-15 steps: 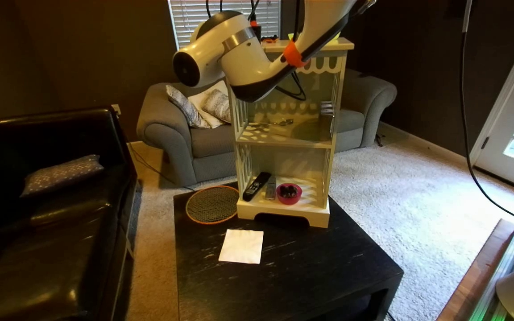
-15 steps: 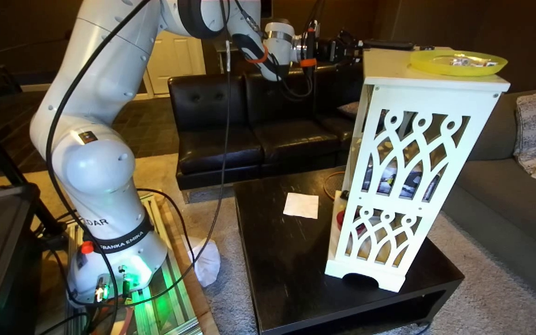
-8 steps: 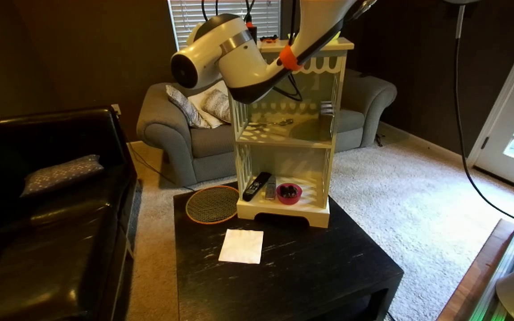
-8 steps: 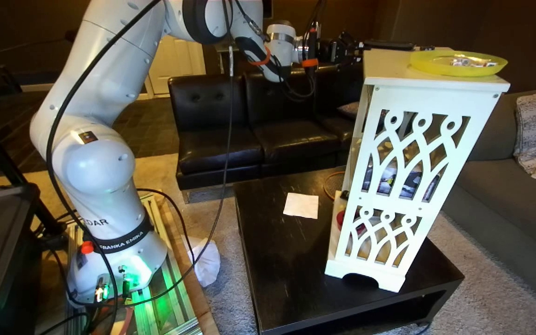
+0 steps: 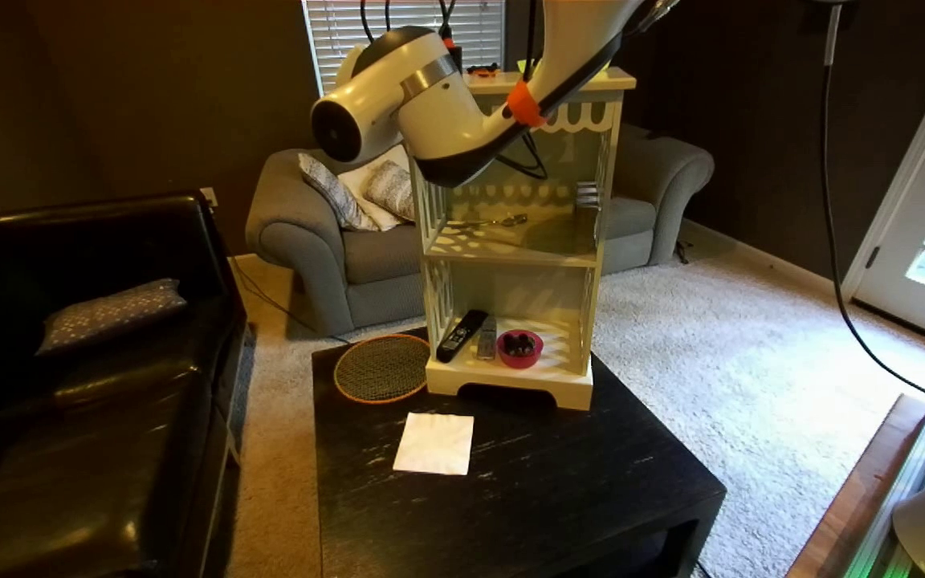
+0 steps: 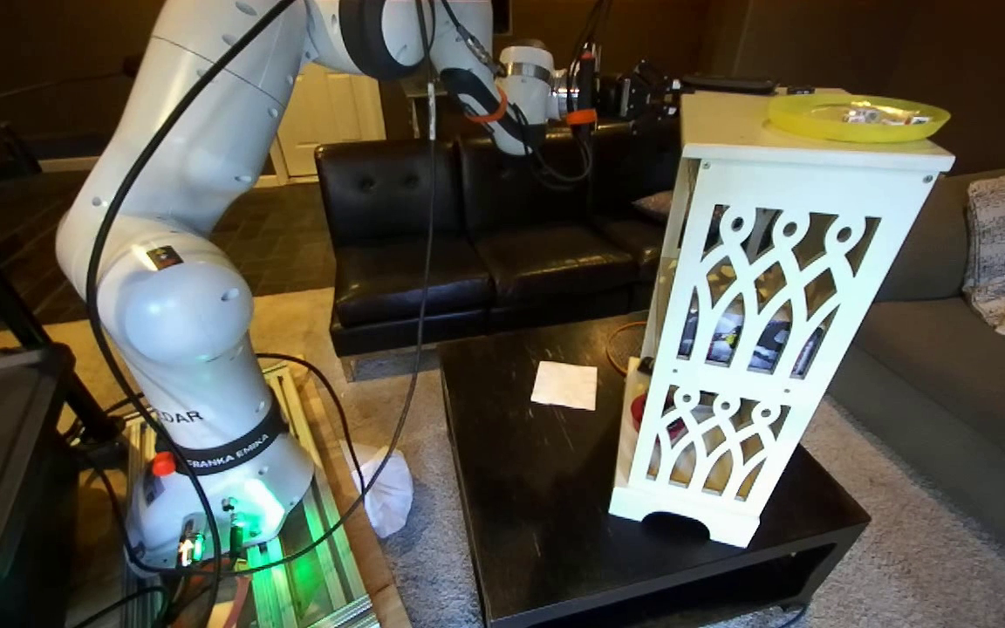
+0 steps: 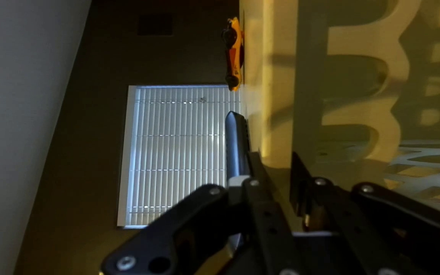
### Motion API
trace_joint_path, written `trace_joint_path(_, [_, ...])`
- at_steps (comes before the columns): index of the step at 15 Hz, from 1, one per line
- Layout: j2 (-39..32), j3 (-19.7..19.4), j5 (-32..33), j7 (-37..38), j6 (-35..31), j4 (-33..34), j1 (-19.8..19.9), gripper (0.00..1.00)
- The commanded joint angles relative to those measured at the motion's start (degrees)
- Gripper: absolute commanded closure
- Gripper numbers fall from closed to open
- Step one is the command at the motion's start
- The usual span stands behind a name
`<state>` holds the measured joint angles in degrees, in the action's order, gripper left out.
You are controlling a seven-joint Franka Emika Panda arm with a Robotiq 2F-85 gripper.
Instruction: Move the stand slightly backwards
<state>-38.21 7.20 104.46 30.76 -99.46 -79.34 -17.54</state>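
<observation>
The stand (image 5: 511,258) is a cream-white shelf unit, upright on the dark low table (image 5: 527,506); it also shows side-on in an exterior view (image 6: 816,187). My gripper (image 6: 673,98) is level with the front edge of its top board. In the wrist view the gripper (image 7: 274,158) has one finger above and one below the top board of the stand (image 7: 281,76). The board fills the gap, so the fingers look shut on it. The finger contact is hidden in both exterior views.
On the stand's top are a yellow tray (image 6: 860,122), a long dark object (image 7: 236,141) beside the upper finger and an orange toy car (image 7: 235,55). The shelves hold remotes (image 5: 462,335) and a pink bowl (image 5: 520,350). A racket (image 5: 382,369) and napkin (image 5: 434,444) lie on the table.
The arm has shifted only slightly. The top of the stand and the yellow tray have moved by a hair toward the robot's side; the stand's base looks unmoved.
</observation>
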Motion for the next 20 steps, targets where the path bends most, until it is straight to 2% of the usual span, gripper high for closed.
trace_joint_path(1, [4.34, 0.67, 4.16, 3.29, -5.38, -5.11, -0.30, 0.95])
trace_joint_path(7, [11.97, 1.65, 7.08, 6.53, -10.69, -15.21, 0.93, 0.95])
trace_joint_path(20, [25.54, 4.53, 14.99, 11.52, -20.81, -31.91, 2.90, 0.95])
